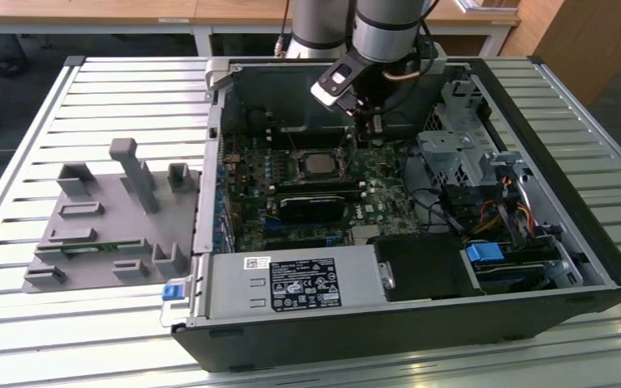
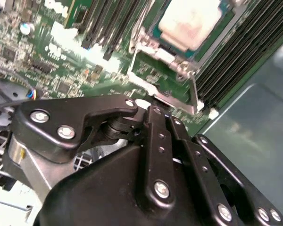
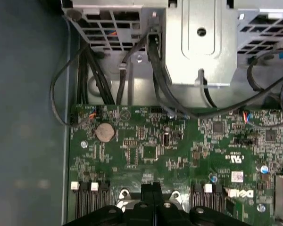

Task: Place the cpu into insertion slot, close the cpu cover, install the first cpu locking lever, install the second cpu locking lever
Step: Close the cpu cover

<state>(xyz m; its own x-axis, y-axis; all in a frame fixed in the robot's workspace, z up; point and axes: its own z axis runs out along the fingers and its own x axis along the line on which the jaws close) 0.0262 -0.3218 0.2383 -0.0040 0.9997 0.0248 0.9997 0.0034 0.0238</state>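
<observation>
The cpu (image 2: 191,21), a flat square chip with a silvery-grey top, lies in the insertion slot (image 2: 166,45) on the green board; in the exterior view the cpu (image 1: 317,164) sits mid-board. The cpu cover (image 2: 162,70), a thin metal frame, stands swung up off the slot, with green board showing through its window. My gripper (image 2: 154,110) is shut with nothing between its fingers, and its tips are at the cover's free edge. In the exterior view the gripper (image 1: 369,136) hangs just to the right of the slot. In the first wrist view the closed gripper (image 3: 152,187) points down at the board.
The open computer case (image 1: 601,267) walls in the board. A grey drive cage (image 1: 456,153) and cables (image 3: 155,70) stand on the exterior view's right, a power supply (image 1: 289,283) at the front. A grey fixture block (image 1: 106,210) lies outside on the left.
</observation>
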